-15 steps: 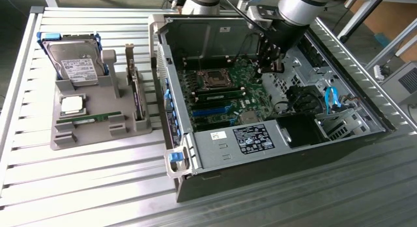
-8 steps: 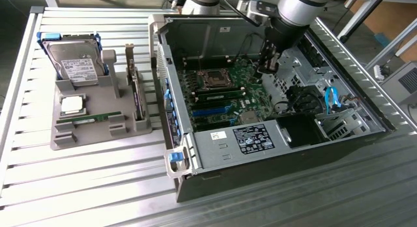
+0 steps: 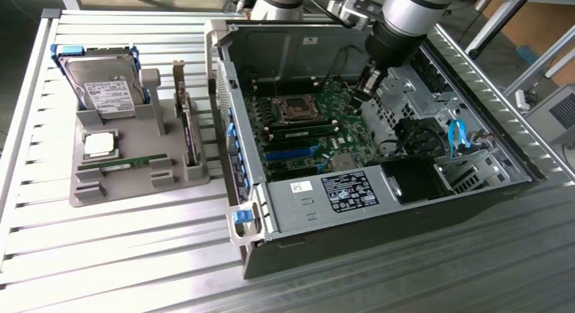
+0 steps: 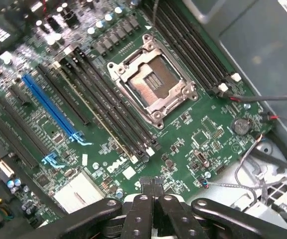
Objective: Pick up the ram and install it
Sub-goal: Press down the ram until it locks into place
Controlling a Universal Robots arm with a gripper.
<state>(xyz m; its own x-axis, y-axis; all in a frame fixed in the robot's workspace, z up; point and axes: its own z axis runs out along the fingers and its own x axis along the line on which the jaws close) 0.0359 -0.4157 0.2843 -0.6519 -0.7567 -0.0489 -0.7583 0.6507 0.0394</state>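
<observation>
A slim green ram stick [image 3: 303, 131] stands seated in a motherboard slot just beside the CPU socket [image 3: 295, 110] inside the open computer case. In the wrist view it shows edge-on as a thin pale line [image 4: 97, 113] among the black slots. A second, like green stick [image 3: 121, 163] lies flat in the grey holder on the exterior view's left. My gripper [image 3: 362, 97] hangs inside the case above the motherboard's edge, on the exterior view's right of the socket and apart from both sticks. Its black fingers [image 4: 152, 183] are shut together with nothing between them.
The grey holder [image 3: 134, 185] also carries a hard drive [image 3: 106, 84], a CPU chip [image 3: 99, 145] and an upright expansion card [image 3: 186, 118]. Inside the case are a drive cage [image 3: 404, 91], blue cables [image 3: 456, 134] and a power supply [image 3: 337, 192]. Case walls surround the motherboard.
</observation>
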